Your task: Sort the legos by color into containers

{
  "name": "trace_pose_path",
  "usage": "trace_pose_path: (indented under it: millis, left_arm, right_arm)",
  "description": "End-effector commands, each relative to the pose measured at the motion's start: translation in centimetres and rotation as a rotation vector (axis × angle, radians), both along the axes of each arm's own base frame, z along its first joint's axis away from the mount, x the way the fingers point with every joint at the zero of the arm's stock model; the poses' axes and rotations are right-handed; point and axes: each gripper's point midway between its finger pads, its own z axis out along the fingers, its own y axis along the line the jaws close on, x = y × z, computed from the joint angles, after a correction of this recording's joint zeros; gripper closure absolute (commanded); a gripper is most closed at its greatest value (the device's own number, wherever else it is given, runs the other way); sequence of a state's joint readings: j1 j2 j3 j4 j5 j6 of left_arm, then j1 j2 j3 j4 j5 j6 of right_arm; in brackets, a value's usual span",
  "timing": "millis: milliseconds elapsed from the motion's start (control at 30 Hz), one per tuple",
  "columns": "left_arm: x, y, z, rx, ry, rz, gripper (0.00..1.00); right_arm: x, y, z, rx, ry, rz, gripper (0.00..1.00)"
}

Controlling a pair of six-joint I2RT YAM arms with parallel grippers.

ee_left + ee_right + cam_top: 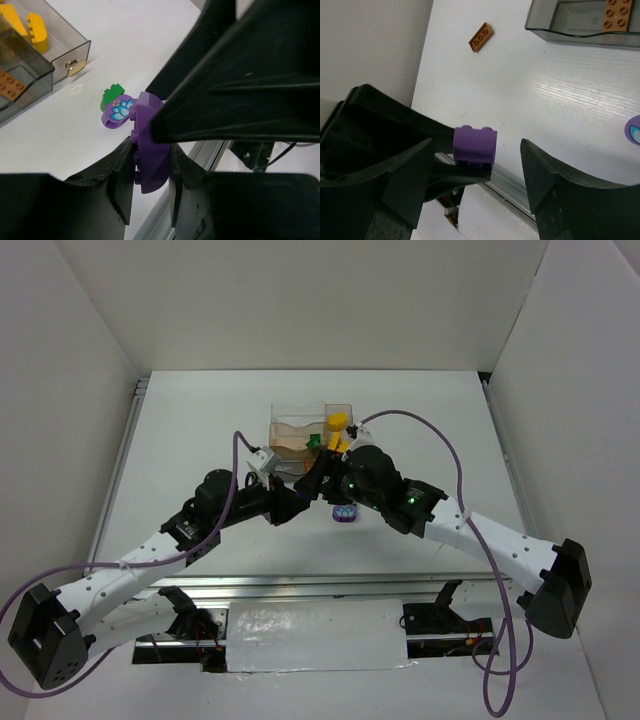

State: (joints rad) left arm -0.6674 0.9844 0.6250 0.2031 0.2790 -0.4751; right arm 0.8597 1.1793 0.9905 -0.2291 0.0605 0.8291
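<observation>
L gripper (150, 172) clamped on purple brick (148, 135); R gripper (476, 152) spread wide, brick btwn its fingers.

You get purple brick (150, 172) only partly: L gripper (150, 147) hides its sides; rounded purple piece (634, 131), beyond R finger (560, 185), is cropped.

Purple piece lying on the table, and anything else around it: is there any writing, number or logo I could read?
No words or numbers can be read in any view.
On the rounded purple piece: only a printed blue and white flower, no letters.
On the studs of the orange-brown brick: too small to read any mark.
</observation>
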Motion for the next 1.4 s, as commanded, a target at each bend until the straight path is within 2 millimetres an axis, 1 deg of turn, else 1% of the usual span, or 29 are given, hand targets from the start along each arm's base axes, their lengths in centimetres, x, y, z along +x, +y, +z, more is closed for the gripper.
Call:
trace_pose_path:
  millis: [0, 167, 267, 333, 367, 400, 433, 467, 500, 600, 633, 667, 733, 767, 800, 867, 900, 933, 967, 1000, 1033, 1067, 1100, 1133, 1167, 1200, 1233, 1267, 1367]
  left_arm:
    - [-1.2, -1.1, 3.1, -0.037, -0.182, -0.114, 1.00]
    - [-1.3, -0.9, 3.1, -0.029, -0.199, -0.108, 1.00]
    - [-1.2, -0.8, 3.1, -0.028, -0.198, -0.094, 1.00]
    - [-0.9, -0.7, 3.2, -0.023, -0.196, -0.081, 0.96]
    - [-0.9, -0.7, 3.1, -0.019, -0.191, -0.076, 0.92]
    - [-0.7, -0.6, 3.2, -0.020, -0.190, -0.068, 0.88]
    - [-0.6, -0.6, 3.1, -0.019, -0.182, -0.061, 0.79]
    - [-0.4, -0.4, 3.1, -0.018, -0.178, -0.043, 0.70]
    - [-0.2, -0.3, 3.1, -0.018, -0.172, -0.025, 0.42]
    - [1.0, 0.8, 2.7, -0.004, -0.129, 0.087, 0.01]
    - [1.5, 1.2, 2.4, 0.008, -0.116, 0.121, 0.01]
    - [1.9, 1.5, 2.7, 0.005, -0.093, 0.163, 0.00]
    - [2.6, 2.9, 1.3, 0.061, -0.013, 0.262, 0.01]
    - [3.1, 3.4, 2.0, 0.039, 0.029, 0.326, 0.01]
    - [3.2, 5.3, 0.2, 0.109, 0.100, 0.423, 0.00]
    - [3.2, 7.0, 0.5, 0.108, 0.173, 0.538, 0.01]
    - [2.4, 8.4, -0.8, 0.171, 0.227, 0.581, 0.01]
    - [2.5, 9.8, 0.1, 0.159, 0.236, 0.666, 0.00]
    - [2.1, 10.6, 0.1, 0.177, 0.247, 0.694, 0.00]
    - [1.8, 11.4, 0.2, 0.194, 0.254, 0.717, 0.00]
    - [0.7, 12.6, -0.1, 0.241, 0.282, 0.738, 0.01]
    - [-0.3, 14.4, 0.8, 0.284, 0.275, 0.772, 0.00]
    - [-0.3, 14.4, 1.3, 0.283, 0.262, 0.769, 0.00]
    - [-0.7, 14.7, 1.8, 0.290, 0.245, 0.752, 0.01]
    - [-1.1, 15.1, 2.1, 0.332, 0.219, 0.719, 0.00]
    - [-1.6, 15.0, 2.3, 0.336, 0.210, 0.684, 0.00]
    - [-1.8, 15.2, 2.5, 0.342, 0.195, 0.676, 0.00]
    - [-2.2, 15.6, 2.6, 0.343, 0.172, 0.667, 0.00]
    - [-2.8, 16.1, 3.0, 0.301, 0.139, 0.669, 0.00]
  right_arm:
    - [0.6, 0.1, 0.6, -0.024, -0.002, -0.079, 0.24]
    - [0.1, 1.0, -0.2, -0.062, 0.011, -0.087, 0.26]
    - [-0.4, 1.3, -0.8, -0.065, 0.016, -0.069, 0.39]
    - [-0.6, 1.6, -0.4, -0.039, 0.006, -0.053, 0.60]
    - [-0.7, 1.8, -0.3, -0.028, 0.003, -0.046, 0.79]
    - [-0.7, 1.9, -0.3, -0.019, -0.001, -0.040, 0.90]
    - [-1.0, 2.3, 0.1, 0.009, -0.007, -0.016, 1.00]
    - [-1.1, 2.6, 0.2, 0.024, -0.011, 0.000, 1.00]
    - [-1.3, 3.0, 0.4, 0.038, -0.019, 0.028, 1.00]
    - [-1.4, 3.6, 0.4, 0.054, -0.039, 0.064, 1.00]
    - [-1.0, 3.5, 0.4, 0.049, -0.053, 0.052, 1.00]
    - [0.1, 2.9, 0.4, 0.045, -0.062, 0.015, 1.00]
    - [1.9, 2.0, 0.3, 0.035, -0.079, -0.025, 1.00]
    - [3.8, 0.9, 0.4, 0.034, -0.091, -0.078, 1.00]
    - [5.0, 0.3, 0.2, 0.015, -0.102, -0.107, 1.00]
    - [8.4, -1.7, 1.0, 0.001, -0.145, -0.211, 1.00]
    - [9.8, -2.0, 0.2, -0.038, -0.146, -0.233, 1.00]
    - [11.2, -2.1, 1.6, -0.038, -0.172, -0.257, 1.00]
    - [12.4, -2.2, 1.4, -0.061, -0.179, -0.274, 1.00]
    - [14.4, -2.5, -0.5, -0.135, -0.172, -0.306, 1.00]
    - [15.9, -2.1, 1.3, -0.139, -0.205, -0.321, 1.00]
    - [19.7, -1.7, 0.6, -0.240, -0.234, -0.371, 1.00]
    - [19.6, -1.8, 0.2, -0.252, -0.224, -0.369, 1.00]
    - [21.4, -2.0, -2.4, -0.351, -0.215, -0.404, 1.00]
    - [23.0, -1.6, -0.6, -0.351, -0.248, -0.430, 1.00]
    - [24.0, -1.7, -1.1, -0.397, -0.264, -0.438, 1.00]
    - [25.2, -1.4, -3.3, -0.452, -0.253, -0.446, 1.00]
    - [26.5, -1.8, -1.8, -0.462, -0.294, -0.503, 1.00]
    - [29.3, -1.8, -2.9, -0.522, -0.324, -0.536, 1.00]
